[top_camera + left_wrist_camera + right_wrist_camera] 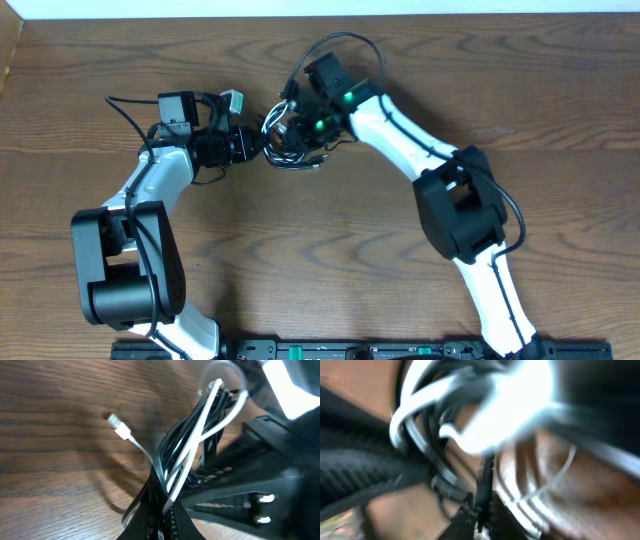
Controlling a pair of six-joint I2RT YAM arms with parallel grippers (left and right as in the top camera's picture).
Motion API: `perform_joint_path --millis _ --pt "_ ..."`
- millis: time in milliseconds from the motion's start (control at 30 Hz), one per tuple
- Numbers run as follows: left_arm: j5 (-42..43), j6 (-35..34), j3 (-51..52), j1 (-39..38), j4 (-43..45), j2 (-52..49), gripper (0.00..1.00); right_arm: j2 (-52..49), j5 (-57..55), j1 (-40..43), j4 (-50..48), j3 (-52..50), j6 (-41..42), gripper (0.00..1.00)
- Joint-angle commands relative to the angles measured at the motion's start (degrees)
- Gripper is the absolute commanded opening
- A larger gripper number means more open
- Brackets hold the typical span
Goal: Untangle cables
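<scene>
The cables (285,140), black strands with a white one, form a tangle between my two grippers at the table's back middle. My left gripper (258,146) comes in from the left and is shut on the bundle. Up close, black and white strands (187,455) rise from between its jaws (165,512). A white plug end (116,422) sticks out in the air above the wood to the left. My right gripper (300,133) reaches in from the right. Its view is blurred, but a black strand (485,480) sits pinched between its jaws (482,515), with white loops (420,405) above.
The brown wooden table (330,260) carries both arms. The left arm's body (125,270) stands front left, the right arm's elbow (460,210) at the right. A black rail (350,350) runs along the front edge. The right arm's black link (260,485) crowds the left wrist view.
</scene>
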State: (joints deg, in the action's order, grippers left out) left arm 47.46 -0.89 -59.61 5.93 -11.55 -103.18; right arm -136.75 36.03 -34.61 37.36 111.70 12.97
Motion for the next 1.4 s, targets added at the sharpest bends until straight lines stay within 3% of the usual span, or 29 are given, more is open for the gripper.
perform_joint_path --millis 0,33,100,400,700,933,1033,1167,1367 --pt "4.42 1.77 -0.24 -0.13 0.15 0.85 0.08 2.6 -12.17 -2.29 -2.05 -0.07 0.26 0.36" --pt "4.42 1.77 -0.24 -0.13 0.15 0.85 0.08 2.6 -13.29 -2.6 -2.49 -0.07 0.24 0.47" --pt "4.42 1.77 -0.24 -0.13 0.13 0.85 0.08 2.6 -13.84 -2.78 -2.93 -0.07 0.22 0.56" --pt "4.39 1.97 -0.24 -0.13 0.15 0.83 0.08 8.9 0.24 0.28 0.0 -0.04 -5.84 0.62" --pt "4.39 1.97 -0.24 -0.13 0.13 0.85 0.08 13.31 0.48 2.82 5.31 -0.07 -5.79 0.69" --pt "4.46 1.97 -0.24 -0.13 0.13 0.85 0.08 12.9 -10.49 2.51 6.78 -0.07 -5.35 0.66" --pt "5.66 2.71 -0.24 -0.24 0.13 0.85 0.08 12.87 -17.75 2.56 6.54 -0.07 0.5 0.68" --pt "15.43 8.79 -0.24 -0.24 0.02 0.83 0.08 12.87 -19.67 3.15 5.68 -0.07 5.29 0.73" --pt "16.41 10.34 -0.24 -0.57 -0.26 0.85 0.08 12.87 -24.85 3.23 7.04 -0.09 10.86 0.76"
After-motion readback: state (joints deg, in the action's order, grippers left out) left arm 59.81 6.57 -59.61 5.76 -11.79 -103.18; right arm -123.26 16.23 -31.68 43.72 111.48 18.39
